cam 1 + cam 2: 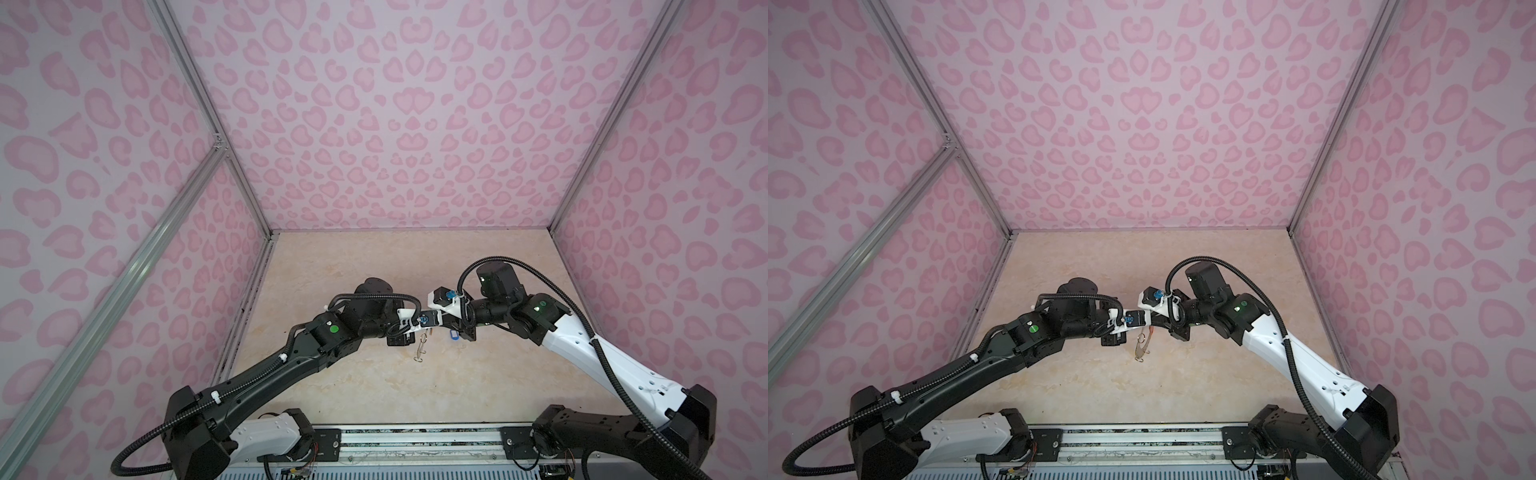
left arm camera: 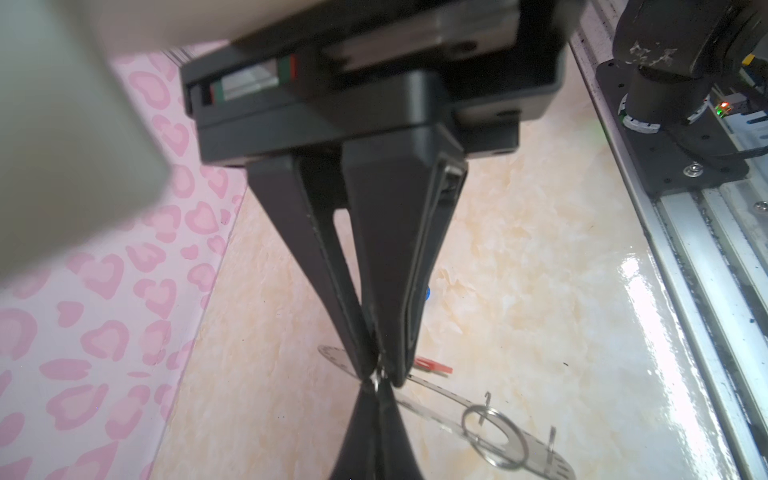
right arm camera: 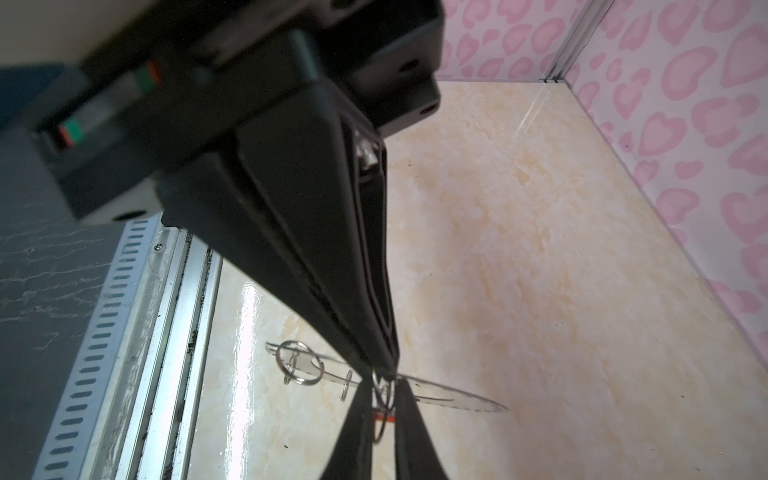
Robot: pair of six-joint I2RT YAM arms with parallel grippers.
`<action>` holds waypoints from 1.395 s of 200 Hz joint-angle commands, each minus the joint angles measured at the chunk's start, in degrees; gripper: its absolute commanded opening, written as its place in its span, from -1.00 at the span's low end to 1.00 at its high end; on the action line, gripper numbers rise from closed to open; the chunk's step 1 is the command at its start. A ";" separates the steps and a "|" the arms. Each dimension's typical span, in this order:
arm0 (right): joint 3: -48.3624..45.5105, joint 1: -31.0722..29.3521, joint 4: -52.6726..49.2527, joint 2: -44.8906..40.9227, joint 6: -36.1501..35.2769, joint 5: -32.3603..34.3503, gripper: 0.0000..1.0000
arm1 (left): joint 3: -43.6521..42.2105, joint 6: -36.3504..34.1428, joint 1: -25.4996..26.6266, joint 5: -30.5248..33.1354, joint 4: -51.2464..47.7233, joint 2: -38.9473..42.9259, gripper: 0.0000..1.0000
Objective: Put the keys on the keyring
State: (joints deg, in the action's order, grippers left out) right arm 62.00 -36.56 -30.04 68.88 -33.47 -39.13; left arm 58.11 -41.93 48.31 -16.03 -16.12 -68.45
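Keyring: one, near one red tag and one blue tag.

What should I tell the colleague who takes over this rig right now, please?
The left gripper has its jaws shut on the keyring at its rim; in both top views the keyring stands tilted between the two arms.
The right gripper has its tips at the same spot on the rim; it is slightly open.
The red-tagged key is right beside the pinched rim; whether it is threaded on is unclear.
The blue-tagged key lies loose on the table, apart from the keyring.
Done: nothing certain. Left: check the red-tagged key, then thread the blue-tagged key.
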 commanded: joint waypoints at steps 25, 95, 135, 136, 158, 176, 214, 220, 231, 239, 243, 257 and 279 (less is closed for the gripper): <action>-6.90 0.16 8.82 -5.52 8.40 7.83 -0.40 | -2.44 7.57 -1.24 -1.54 7.26 2.06 -0.93; -15.73 -1.47 25.83 -12.02 29.42 6.48 -0.42 | -6.68 16.36 -2.30 2.36 18.04 4.63 -0.93; -15.64 -1.94 30.28 -11.75 43.31 11.29 -0.48 | -7.81 18.62 -2.35 5.52 21.24 5.25 -0.93; -15.66 -1.94 30.34 -11.75 43.62 11.46 -0.48 | -7.82 18.68 -2.35 5.59 21.36 5.29 -0.94; -15.05 -1.95 30.92 -11.45 49.19 13.10 -0.49 | -8.10 19.54 -2.28 5.90 22.51 5.52 -0.93; -14.09 -1.95 30.40 -10.97 51.83 13.36 -0.49 | -8.32 19.48 -2.34 5.92 22.88 5.69 -0.93; -11.28 -1.99 30.03 -8.41 55.17 11.60 -0.52 | -8.70 19.26 -2.28 5.88 23.24 5.95 -0.93; -10.98 -1.92 30.54 -7.97 55.97 10.90 -0.53 | -8.71 19.26 -2.27 5.95 23.23 5.95 -0.93; -10.69 -1.91 31.22 -7.25 56.89 9.70 -0.54 | -8.71 19.21 -2.30 6.01 23.28 6.04 -0.93; -10.59 -2.00 31.55 -6.82 57.26 8.65 -0.54 | -8.71 19.19 -2.27 6.10 23.42 6.03 -0.94; -10.66 -1.97 31.66 -6.68 57.42 8.27 -0.54 | -8.71 19.17 -2.30 6.18 23.40 6.04 -0.93; -10.64 -1.94 31.46 -6.27 57.98 7.75 -0.56 | -8.70 19.08 -2.33 6.10 23.42 5.96 -0.93; -10.59 -1.96 31.33 -6.13 58.29 7.30 -0.59 | -8.71 18.91 -2.31 6.19 23.50 6.04 -0.93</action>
State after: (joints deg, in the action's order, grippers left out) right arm 51.20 -38.50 -0.23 62.50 23.38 -30.09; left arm 49.63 -23.00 46.09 -10.09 3.84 -62.81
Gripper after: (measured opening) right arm 0.215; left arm 0.050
